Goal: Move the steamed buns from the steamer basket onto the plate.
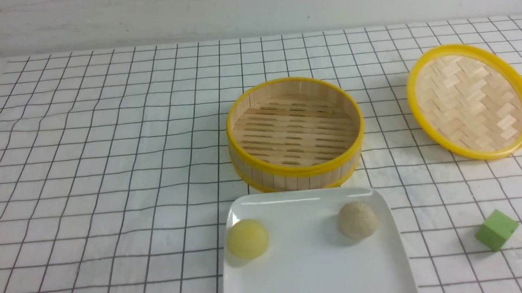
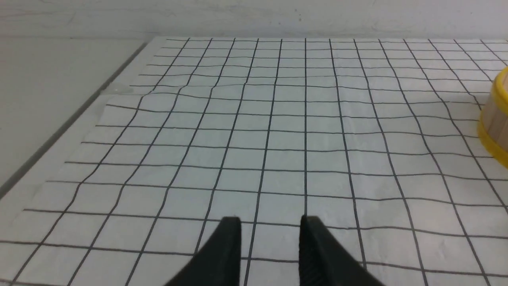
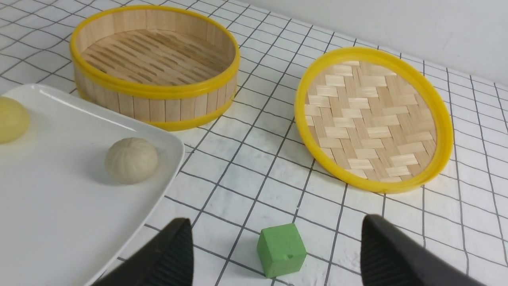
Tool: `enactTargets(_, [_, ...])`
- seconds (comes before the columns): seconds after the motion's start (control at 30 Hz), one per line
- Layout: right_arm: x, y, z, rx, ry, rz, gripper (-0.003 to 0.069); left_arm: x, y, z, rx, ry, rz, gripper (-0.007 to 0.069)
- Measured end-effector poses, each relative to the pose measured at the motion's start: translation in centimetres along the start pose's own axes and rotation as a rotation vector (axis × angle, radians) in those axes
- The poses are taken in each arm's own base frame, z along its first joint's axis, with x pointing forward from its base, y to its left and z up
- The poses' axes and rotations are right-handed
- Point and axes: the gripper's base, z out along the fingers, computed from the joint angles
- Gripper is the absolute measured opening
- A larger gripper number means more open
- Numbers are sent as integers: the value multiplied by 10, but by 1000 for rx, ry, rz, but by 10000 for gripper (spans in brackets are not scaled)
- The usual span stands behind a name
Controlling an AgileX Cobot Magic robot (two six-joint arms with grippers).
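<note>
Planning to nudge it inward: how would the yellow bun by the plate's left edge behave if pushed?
The yellow bun looks round and smooth, so it would probably roll. The plate is glossy, so it might slide too. Sitting near the rim, it could drop off.

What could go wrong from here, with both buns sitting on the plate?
1. The yellow bun sits close to the left rim of the plate, so a nudge to the plate could roll it off.
2. The right gripper is open, with the green cube just ahead of it and the plate's corner nearby. A careless move might knock either one.
</note>
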Motion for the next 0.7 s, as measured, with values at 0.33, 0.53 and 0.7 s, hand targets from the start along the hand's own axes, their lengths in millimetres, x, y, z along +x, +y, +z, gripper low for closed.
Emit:
enactTargets(0.33, [0,0,0,0,0,0,547,14,4,-7,-42,82,7,241])
enactTargets(0.53, [0,0,0,0,0,0,547,29,4,-3,-42,126,5,241])
enactTargets(0.7, [0,0,0,0,2,0,547,38,-1,1,0,117,-75,241])
